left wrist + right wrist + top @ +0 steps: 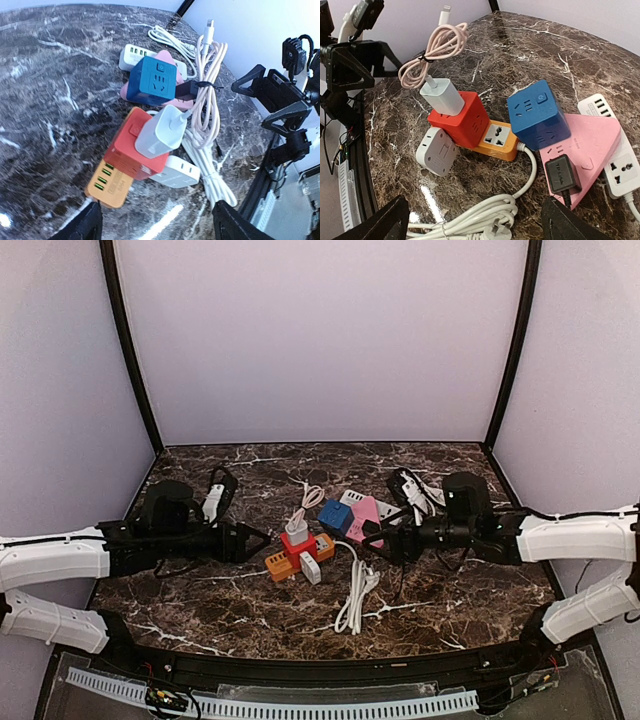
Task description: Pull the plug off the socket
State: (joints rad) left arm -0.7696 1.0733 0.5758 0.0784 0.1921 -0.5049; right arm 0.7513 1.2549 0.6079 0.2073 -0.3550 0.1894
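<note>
Not started: the white plug (160,132) looks seated in the red socket cube (125,150), dead ahead of the left end effector (157,227) and ahead of the right end effector (480,225). Both are spread wide, empty, touching nothing. Grip, brace and pull all remain. The glossy dark marble table (200,590) is crowded near the socket by a blue cube (537,117) and a coiled white cable (470,215); plain lilac walls (320,340).

text | black adapter (562,173) on pink socket block (592,142), right side | reads "TP-LINK" | other markings too small to read
</note>
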